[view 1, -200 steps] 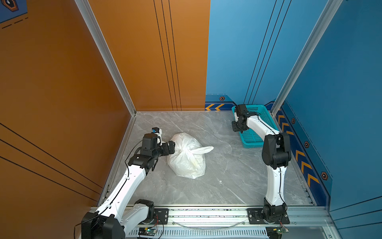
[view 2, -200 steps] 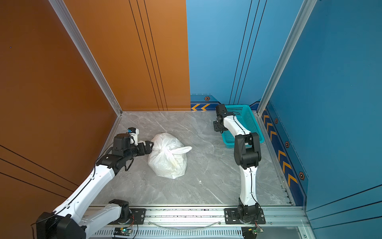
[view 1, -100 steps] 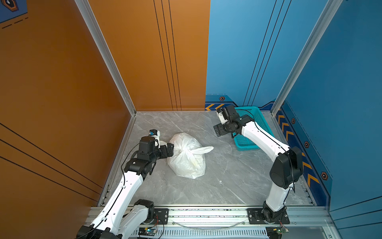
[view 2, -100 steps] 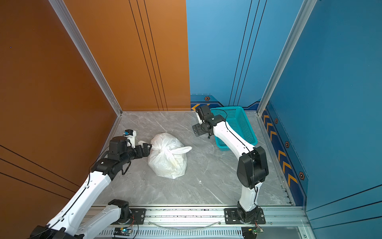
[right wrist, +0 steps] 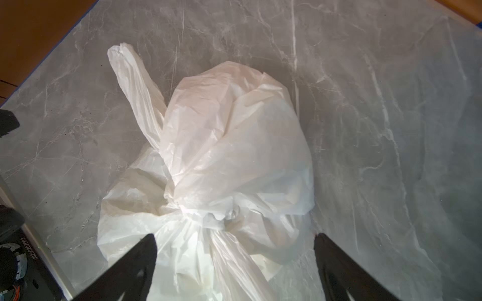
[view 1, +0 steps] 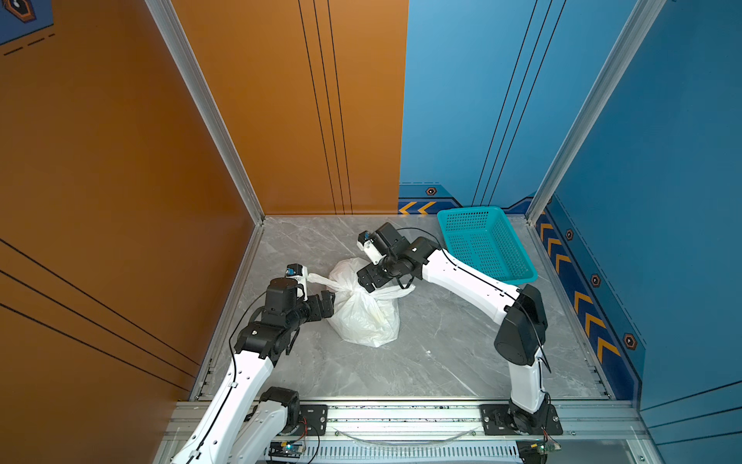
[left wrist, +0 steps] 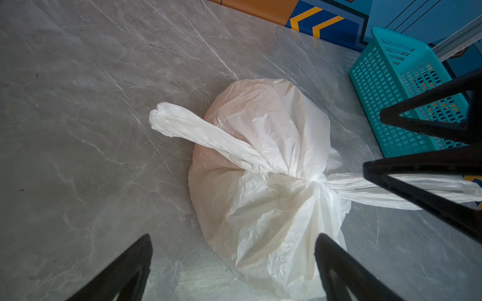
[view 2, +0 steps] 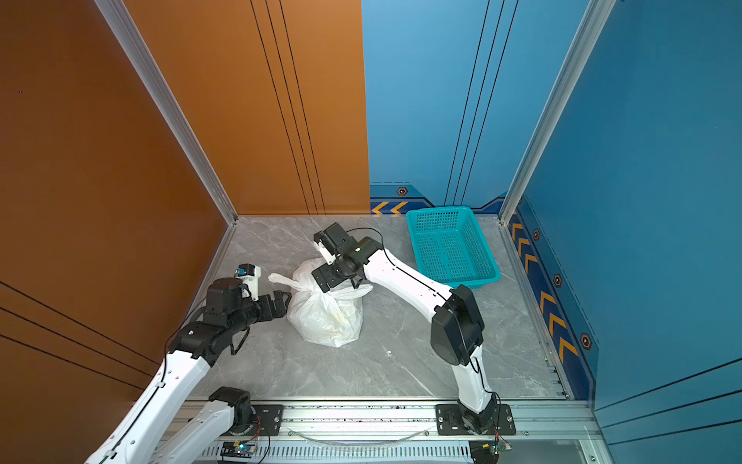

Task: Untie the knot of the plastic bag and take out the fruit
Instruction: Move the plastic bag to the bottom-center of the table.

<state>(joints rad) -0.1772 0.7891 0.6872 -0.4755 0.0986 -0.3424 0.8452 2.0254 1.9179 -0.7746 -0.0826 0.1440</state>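
The thin, crinkly white translucent plastic bag (view 1: 367, 321) (view 2: 325, 321) is sitting closed on the grey marbled counter (view 1: 441, 361), bulging with rounded shapes. No single fruit can be told apart through the plastic.

The left end effector (view 1: 330, 301) (left wrist: 234, 236) is hovering low with its fingers spread wide and pinching nothing. The bag is lying just in front of its fingertips.

The right end effector (view 1: 371, 279) (right wrist: 234, 235) is hanging over the bag with its fingers also spread wide and gripping nothing. The bunched white knot (left wrist: 317, 179) (right wrist: 206, 216) is lying just beneath it, between the two fingers.

One flat white tail (view 1: 317, 279) (left wrist: 198, 133) is pointing away from the knot toward the left end effector's side. The other tail (view 1: 397, 291) (left wrist: 365, 190) is running under the right end effector.

A teal perforated plastic basket (view 1: 469, 210) (view 2: 439, 210) is standing behind the right end effector, well apart from the bag.
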